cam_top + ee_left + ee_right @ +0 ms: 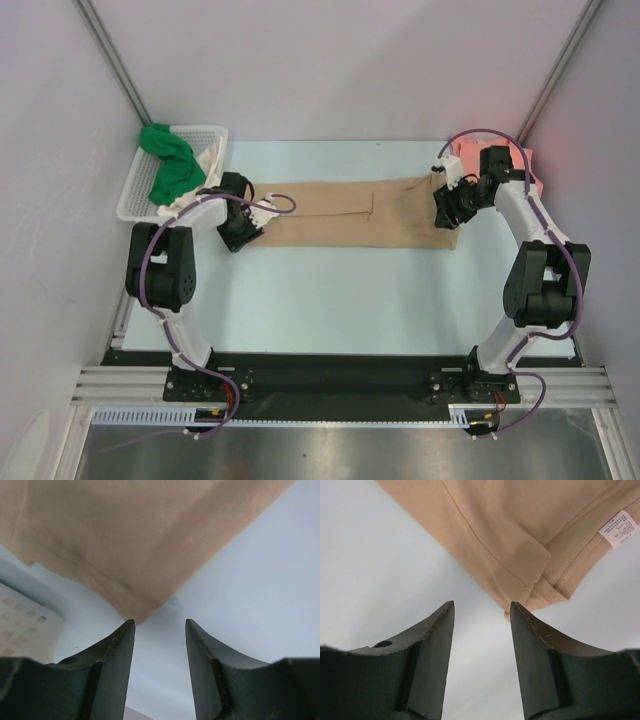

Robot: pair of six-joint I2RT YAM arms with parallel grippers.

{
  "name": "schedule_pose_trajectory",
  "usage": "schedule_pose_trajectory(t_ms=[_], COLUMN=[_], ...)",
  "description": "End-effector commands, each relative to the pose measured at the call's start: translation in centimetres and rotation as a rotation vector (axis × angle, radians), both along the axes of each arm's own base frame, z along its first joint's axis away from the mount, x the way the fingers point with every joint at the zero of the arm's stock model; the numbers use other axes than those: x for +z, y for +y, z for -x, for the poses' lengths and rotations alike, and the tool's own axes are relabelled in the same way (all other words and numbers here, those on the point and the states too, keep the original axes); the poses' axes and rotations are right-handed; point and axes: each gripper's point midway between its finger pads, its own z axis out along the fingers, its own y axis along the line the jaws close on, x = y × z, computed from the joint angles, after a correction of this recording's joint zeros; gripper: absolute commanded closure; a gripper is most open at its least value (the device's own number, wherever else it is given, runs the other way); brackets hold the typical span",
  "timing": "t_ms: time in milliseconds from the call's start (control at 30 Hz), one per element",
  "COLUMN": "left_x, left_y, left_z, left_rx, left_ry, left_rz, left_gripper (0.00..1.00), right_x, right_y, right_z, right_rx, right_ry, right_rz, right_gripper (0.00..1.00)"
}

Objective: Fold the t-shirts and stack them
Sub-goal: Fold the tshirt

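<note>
Lying side to side, the tan shirt (350, 212) is flanked at its ends by the left gripper (159, 622) and right gripper (481, 605), both open, empty.

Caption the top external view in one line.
Left gripper and right gripper at opposite ends of a tan t-shirt folded into a strip; green t-shirt in the basket, pink t-shirt far right.

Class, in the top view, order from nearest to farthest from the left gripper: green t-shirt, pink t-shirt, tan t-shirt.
1. tan t-shirt, just ahead of the left gripper.
2. green t-shirt, in the basket, far left.
3. pink t-shirt, far right.
</note>
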Motion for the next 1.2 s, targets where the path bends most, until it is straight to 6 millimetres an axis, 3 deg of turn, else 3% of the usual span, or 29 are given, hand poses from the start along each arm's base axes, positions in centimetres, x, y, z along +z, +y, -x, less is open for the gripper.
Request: schedule_pose_trajectory(t_ms=[0,167,333,433,467,500,667,700,767,833,867,1000,1033,1167], left_x=[0.0,-1.0,-2.1,-3.0,-3.2,-3.4,-2.8,-1.9,-1.9,-0.4,-0.5,1.4,1.7,2.5], left_y=[-0.4,0.1,0.4,1.3,1.4,1.5,0.7,0.5,0.0,-0.6,-0.6,-1.5,-1.8,-1.8], left_z=[-0.9,-1.0,-0.6,-0.6,-0.9,-0.9,-0.9,-0.6,1.6,3.0,4.5,7.8,8.4,10.8], left_rx=[-0.043,-0.025,-0.01,0.019,0.03,0.051,0.063,0.063,0.042,0.019,0.016,0.031,0.023,0.02], left_ry=[0.02,0.069,0.103,0.11,0.1,0.103,0.129,0.116,0.151,0.131,0.152,0.166,0.17,0.187], left_rz=[0.022,0.02,0.002,-0.047,-0.049,-0.054,-0.04,-0.031,-0.034,-0.032,-0.037,-0.008,-0.006,-0.011], left_gripper=[0.5,0.52,0.6,0.74,0.91,0.98,1.0,1.0,1.0,0.99,1.0,1.0,1.0,1.0], right_x=[2.1,2.1,1.8,1.7,1.7,1.6,1.9,1.8,1.8,1.0,1.7,4.1,4.3,3.3], right_y=[0.3,0.4,0.4,0.6,0.7,0.8,0.7,0.4,0.2,0.2,0.3,3.0,4.5,5.7], right_z=[-0.1,0.6,1.1,1.1,1.1,1.0,-0.3,-0.6,-1.8,-2.6,-3.1,-4.5,-4.6,-6.2], right_rx=[-0.013,-0.012,-0.012,-0.016,-0.018,-0.017,-0.046,-0.062,-0.098,-0.12,-0.119,-0.101,-0.073,-0.055], right_ry=[-0.054,-0.059,-0.059,-0.06,-0.059,-0.058,-0.074,-0.078,-0.09,-0.083,-0.094,-0.134,-0.136,-0.143], right_rz=[0.001,0.01,0.01,-0.001,-0.004,-0.008,-0.006,0.004,-0.003,-0.007,-0.023,-0.104,-0.095,0.011], right_gripper=[0.47,0.46,0.47,0.47,0.47,0.47,0.47,0.47,0.48,0.48,0.49,0.49,0.49,0.48])
